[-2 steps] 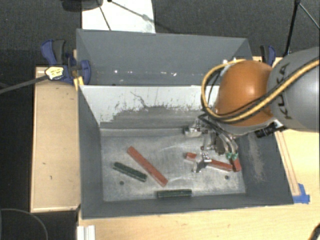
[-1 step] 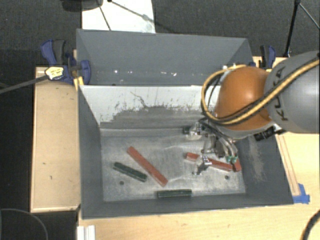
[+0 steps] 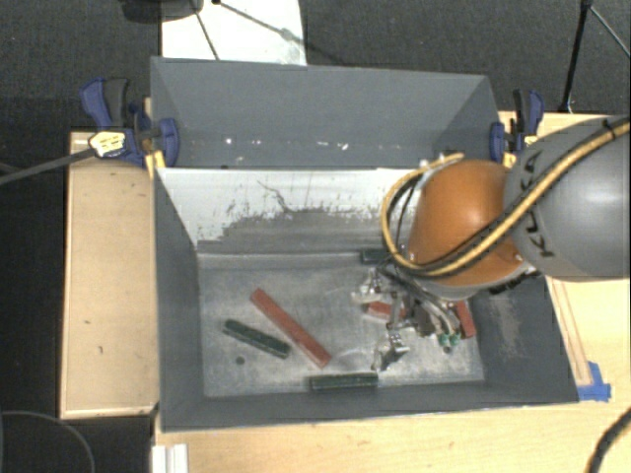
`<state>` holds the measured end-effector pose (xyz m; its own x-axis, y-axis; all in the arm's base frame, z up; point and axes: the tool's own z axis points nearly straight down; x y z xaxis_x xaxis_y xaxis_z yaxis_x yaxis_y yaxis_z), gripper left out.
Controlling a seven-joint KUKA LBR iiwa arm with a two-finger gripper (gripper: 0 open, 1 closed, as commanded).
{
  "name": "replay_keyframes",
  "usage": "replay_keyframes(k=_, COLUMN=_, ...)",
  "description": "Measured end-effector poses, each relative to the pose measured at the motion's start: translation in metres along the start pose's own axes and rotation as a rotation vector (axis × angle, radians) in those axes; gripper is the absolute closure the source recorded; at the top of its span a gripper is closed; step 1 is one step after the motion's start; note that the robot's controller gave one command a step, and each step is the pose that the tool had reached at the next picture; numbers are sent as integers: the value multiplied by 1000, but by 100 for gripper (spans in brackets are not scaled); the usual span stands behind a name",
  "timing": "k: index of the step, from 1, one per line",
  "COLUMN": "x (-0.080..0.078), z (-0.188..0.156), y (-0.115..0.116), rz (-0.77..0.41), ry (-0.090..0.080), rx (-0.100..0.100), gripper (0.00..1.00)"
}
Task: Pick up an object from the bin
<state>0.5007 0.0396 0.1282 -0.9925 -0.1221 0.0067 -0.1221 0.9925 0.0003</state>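
My gripper (image 3: 392,348) hangs low over the right half of the bin floor, under the arm's orange cover. Just below it, along the front wall, lies a short dark bar (image 3: 343,382). A long red-brown bar (image 3: 289,325) lies slantwise to its left, apart from it. A small red piece (image 3: 467,321) sticks out on the gripper's right side, partly hidden by the gripper's body. Nothing shows between the gripper's tips.
A dark green bar (image 3: 256,338) lies at the left of the floor, beside the red-brown bar. The arm with its orange cover and cables hides the back right of the floor. Bare floor stretches along the back left.
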Motion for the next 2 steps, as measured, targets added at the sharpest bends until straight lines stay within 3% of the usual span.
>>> replay_keyframes(k=1, x=-15, z=53, y=-99, rz=-2, ry=-19, rx=4, gripper=100)
replay_keyframes(k=2, x=-15, z=53, y=-99, rz=-1, ry=-19, rx=4, gripper=100)
